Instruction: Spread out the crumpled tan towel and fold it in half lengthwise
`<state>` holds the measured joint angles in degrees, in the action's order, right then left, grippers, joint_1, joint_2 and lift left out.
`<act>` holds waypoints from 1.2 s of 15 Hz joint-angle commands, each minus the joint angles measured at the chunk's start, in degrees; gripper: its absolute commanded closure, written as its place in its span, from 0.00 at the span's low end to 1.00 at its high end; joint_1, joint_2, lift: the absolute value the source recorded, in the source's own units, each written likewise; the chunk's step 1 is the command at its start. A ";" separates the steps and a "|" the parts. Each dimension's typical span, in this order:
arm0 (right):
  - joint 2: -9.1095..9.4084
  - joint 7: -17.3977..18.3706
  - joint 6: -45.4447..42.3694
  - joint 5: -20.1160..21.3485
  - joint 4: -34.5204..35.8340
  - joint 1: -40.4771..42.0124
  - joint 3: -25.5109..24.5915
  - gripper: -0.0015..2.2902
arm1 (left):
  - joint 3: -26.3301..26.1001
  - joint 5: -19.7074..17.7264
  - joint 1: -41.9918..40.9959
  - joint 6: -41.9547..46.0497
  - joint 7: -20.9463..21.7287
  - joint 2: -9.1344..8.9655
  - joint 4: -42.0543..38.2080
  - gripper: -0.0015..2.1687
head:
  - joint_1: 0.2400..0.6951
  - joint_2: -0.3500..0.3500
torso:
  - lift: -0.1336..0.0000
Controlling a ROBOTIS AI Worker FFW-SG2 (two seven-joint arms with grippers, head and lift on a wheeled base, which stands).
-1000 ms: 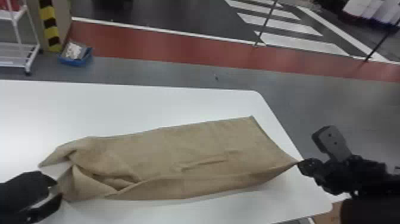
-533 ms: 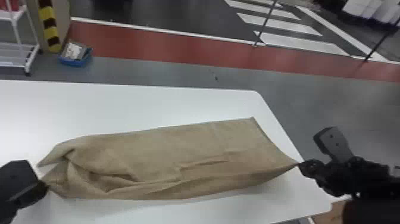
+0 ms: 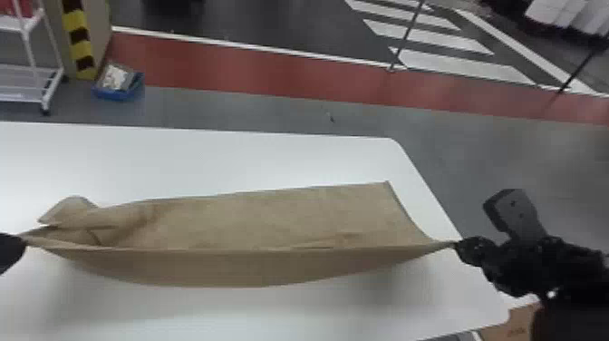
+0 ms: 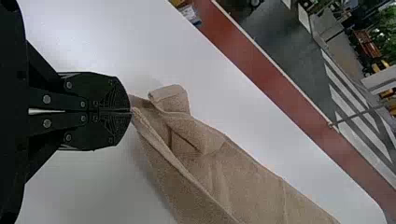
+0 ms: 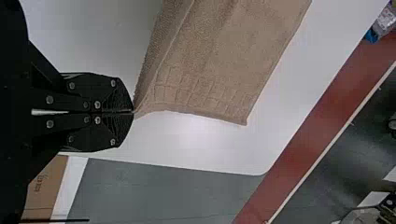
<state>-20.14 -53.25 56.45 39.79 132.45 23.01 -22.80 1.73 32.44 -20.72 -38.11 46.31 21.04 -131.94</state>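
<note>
The tan towel (image 3: 281, 220) is pulled out long over the white tabletop (image 3: 204, 156). The left end effector (image 3: 20, 245) holds one end of the near side, and the right end effector (image 3: 457, 245) holds the other end. Between them the cloth makes a long line, and some sags under it (a bit like a big smile). Close to the left end, the towel is all bunchy. Past the tabletop, a blue box (image 3: 113, 95) sits on the floor (image 3: 272, 111) near a white cart (image 3: 22, 97).
</note>
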 commanded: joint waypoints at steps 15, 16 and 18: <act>-9.56 23.90 14.35 -28.01 -25.58 -44.01 14.27 0.51 | -10.87 -13.28 50.25 -21.09 -18.36 -12.16 33.15 0.66 | 0.81 0.14 | 0.08; -9.48 23.90 14.00 -28.01 -29.09 -48.14 15.50 0.51 | -10.96 -14.07 54.38 -18.63 -19.24 -12.34 38.16 0.66 | 0.75 0.15 | 0.08; -9.04 23.99 13.12 -27.40 -34.28 -55.97 17.96 0.51 | -10.78 -14.78 61.24 -15.46 -20.47 -12.25 46.07 0.66 | 0.62 0.17 | 0.08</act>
<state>-29.49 -29.27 70.02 12.02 101.70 -27.81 -6.46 -9.15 18.07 35.92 -55.53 26.17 8.77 -91.14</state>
